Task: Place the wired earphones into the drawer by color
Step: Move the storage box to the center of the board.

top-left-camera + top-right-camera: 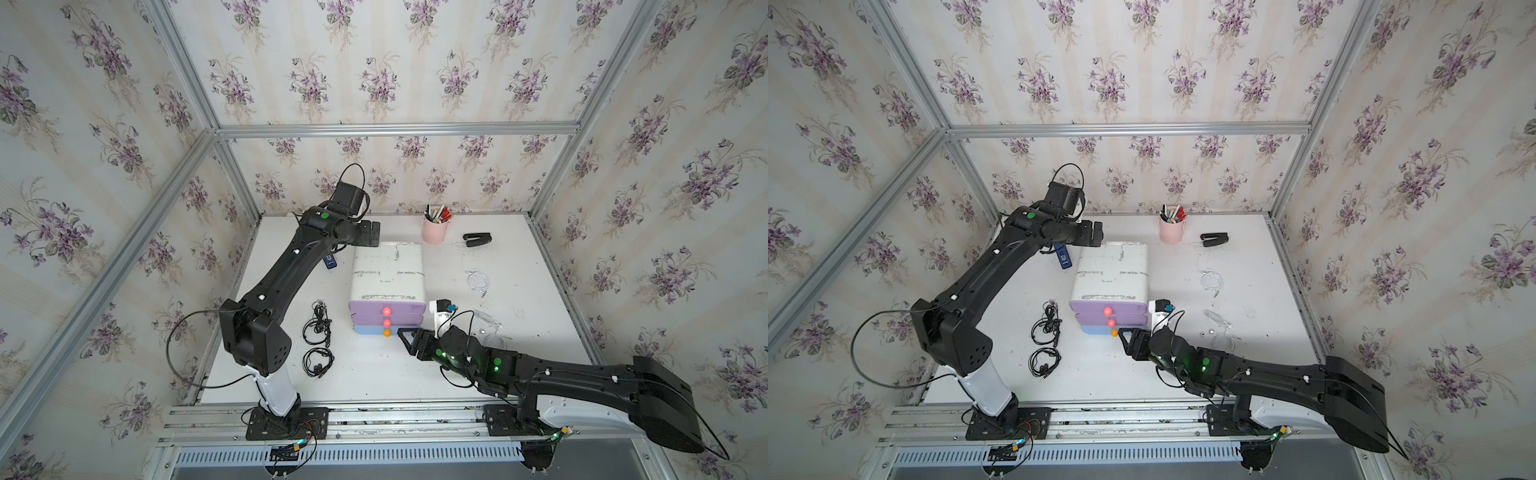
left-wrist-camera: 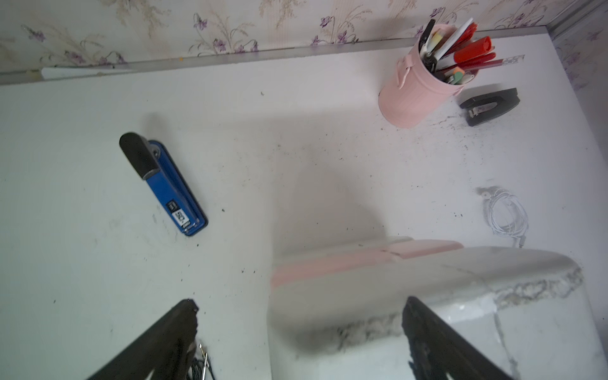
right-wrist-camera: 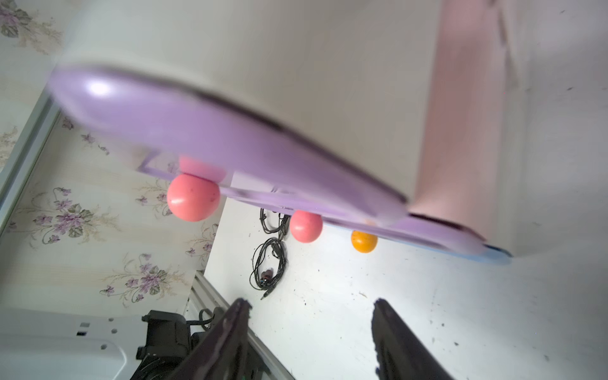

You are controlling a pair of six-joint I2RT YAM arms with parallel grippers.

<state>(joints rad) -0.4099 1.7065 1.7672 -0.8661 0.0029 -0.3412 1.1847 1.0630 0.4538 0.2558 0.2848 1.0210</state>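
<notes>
1. While neither gripper holds anything, the right gripper (image 3: 311,302) has its fingers about half spread. Its tips sit just right of the orange knob (image 1: 387,333) without touching it.
2. Left gripper (image 2: 299,302): fingers spread wide and empty, hovering at the far-left corner of the drawer unit (image 1: 386,270).
3. All three drawers look shut: two purple drawers (image 1: 365,308) on top, and the blue drawer (image 1: 368,330) at the bottom with the orange knob.
4. No earphones are stowed yet. Two bundles of black earphones (image 1: 318,324) lie on the table (image 1: 374,374) left of the unit. White earphones (image 1: 478,282) lie to its right, with a second pale bundle nearer, beside the right arm.
5. Likely step: opening a drawer. Next, the right fingers must straddle that small round knob, close, and pull straight toward the near edge without dragging the unit.
6. Table is white, scuffed and speckled. A pen cup (image 1: 435,230) and black stapler (image 1: 478,240) sit far right, a blue stapler (image 1: 330,262) far left. Floral wallpaper (image 1: 374,62) and a metal frame (image 1: 395,129) enclose the space.
</notes>
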